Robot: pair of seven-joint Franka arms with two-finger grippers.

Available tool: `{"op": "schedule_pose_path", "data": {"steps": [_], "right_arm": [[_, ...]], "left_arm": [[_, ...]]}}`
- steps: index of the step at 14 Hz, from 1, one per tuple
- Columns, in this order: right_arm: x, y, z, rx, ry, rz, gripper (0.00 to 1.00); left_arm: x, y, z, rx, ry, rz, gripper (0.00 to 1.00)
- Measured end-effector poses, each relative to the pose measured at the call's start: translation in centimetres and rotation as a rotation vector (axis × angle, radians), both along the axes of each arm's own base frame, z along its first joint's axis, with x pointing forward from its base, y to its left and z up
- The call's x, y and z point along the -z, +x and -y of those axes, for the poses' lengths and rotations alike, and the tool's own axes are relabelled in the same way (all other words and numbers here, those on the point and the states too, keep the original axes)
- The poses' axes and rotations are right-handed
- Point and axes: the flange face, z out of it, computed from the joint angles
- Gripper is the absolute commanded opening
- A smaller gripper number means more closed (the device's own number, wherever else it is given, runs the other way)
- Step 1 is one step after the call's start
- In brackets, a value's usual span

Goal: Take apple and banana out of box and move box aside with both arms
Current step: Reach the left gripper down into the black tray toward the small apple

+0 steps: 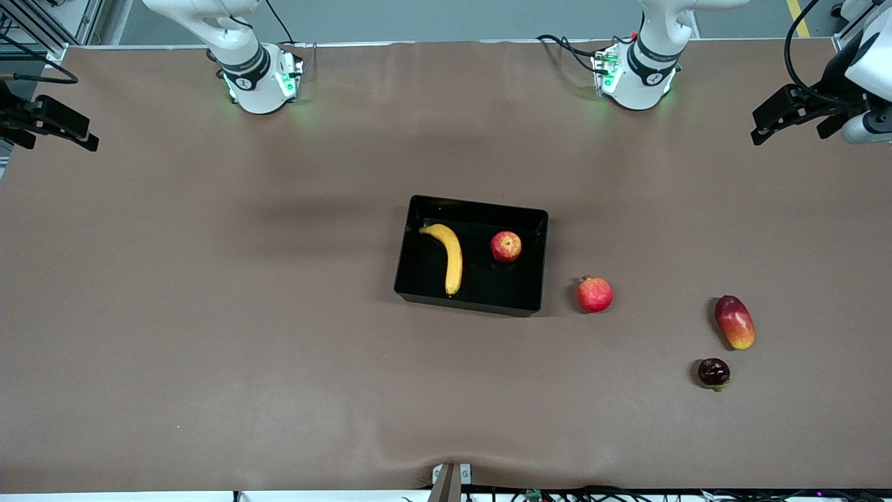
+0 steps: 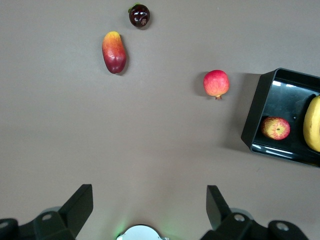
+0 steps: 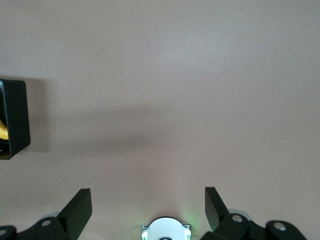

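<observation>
The black tray (image 1: 468, 304) sits at the middle of the table. The yellow banana (image 1: 454, 258) and the red-and-yellow apple (image 1: 506, 246) lie in it, the apple toward the left arm's end. Both arms rise out of the top of the front view, but both grippers show there. My left gripper (image 2: 150, 189) is open and empty, high over bare table near its own base; its view also shows the tray (image 2: 254, 116), apple (image 2: 275, 128) and banana (image 2: 313, 125). My right gripper (image 3: 147, 191) is open and empty, high over bare table, with the tray's end wall (image 3: 15, 115) to one side.
A pomegranate (image 1: 594, 294) lies beside the tray toward the left arm's end. A mango (image 1: 735, 321) and a dark purple fruit (image 1: 713, 372) lie farther that way, nearer the front camera. My black grippers (image 1: 794, 111) (image 1: 49, 122) overhang both table ends.
</observation>
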Motion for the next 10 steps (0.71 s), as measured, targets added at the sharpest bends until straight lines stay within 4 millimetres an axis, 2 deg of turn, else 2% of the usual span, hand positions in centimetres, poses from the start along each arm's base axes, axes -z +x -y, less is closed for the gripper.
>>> {"op": "schedule_pose_path", "data": {"steps": [4, 6, 8, 10], "right_arm": [[0.0, 0.0, 0.0, 0.000, 0.000, 0.000, 1.00], [0.0, 0.0, 0.0, 0.000, 0.000, 0.000, 1.00], [0.0, 0.0, 0.0, 0.001, 0.000, 0.000, 1.00], [0.0, 0.0, 0.0, 0.001, 0.000, 0.000, 1.00]], "left_arm": [[0.2, 0.2, 0.0, 0.000, 0.000, -0.004, 1.00], [1.4, 1.0, 0.8, 0.014, 0.003, -0.028, 1.00], [3.8, 2.2, 3.9, 0.060, 0.009, -0.072, 1.00], [6.7, 3.1, 8.2, 0.088, 0.019, -0.111, 1.00]]}}
